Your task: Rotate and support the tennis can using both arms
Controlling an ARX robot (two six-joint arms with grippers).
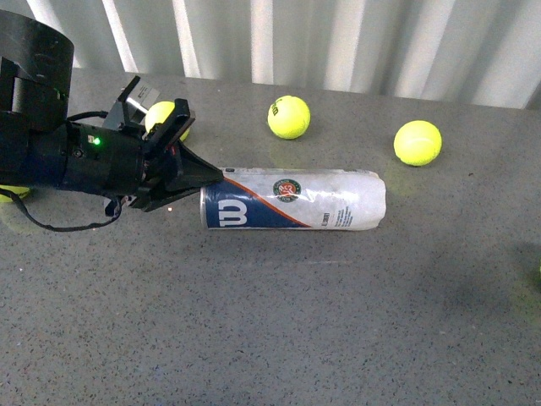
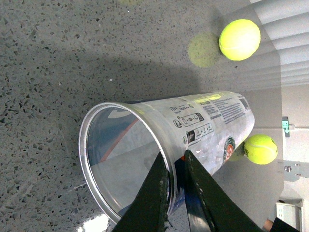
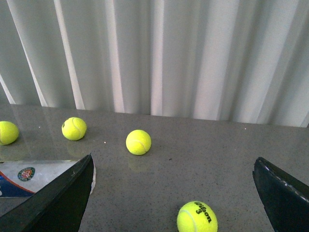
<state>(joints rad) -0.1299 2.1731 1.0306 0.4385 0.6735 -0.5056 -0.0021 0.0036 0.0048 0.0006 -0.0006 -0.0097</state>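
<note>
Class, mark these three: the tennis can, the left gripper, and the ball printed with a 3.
tennis can [image 1: 293, 201], front view, label middle.
left gripper [image 2: 174, 157], left wrist view, between fingertips at the rim.
numbered tennis ball [image 3: 197, 217], right wrist view, centre.

Tabletop [image 1: 270, 338]: grey speckled stone, lying under the left gripper [image 1: 221, 172].
Curtain [image 1: 338, 42]: white and pleated, hanging along the table's far edge, beyond the gripper.
Ball one [image 1: 166, 118]: yellow, just behind the left gripper's body and partly hidden by it.
Ball two [image 1: 289, 117]: yellow, beyond the gripper's tips and a little to their right.
Ball three [image 1: 418, 142]: yellow, well off to the right of the tips.
Printed ball [image 3: 197, 217]: yellow, marked "3", seen between the right gripper's [image 3: 174, 159] two fingers.
</note>
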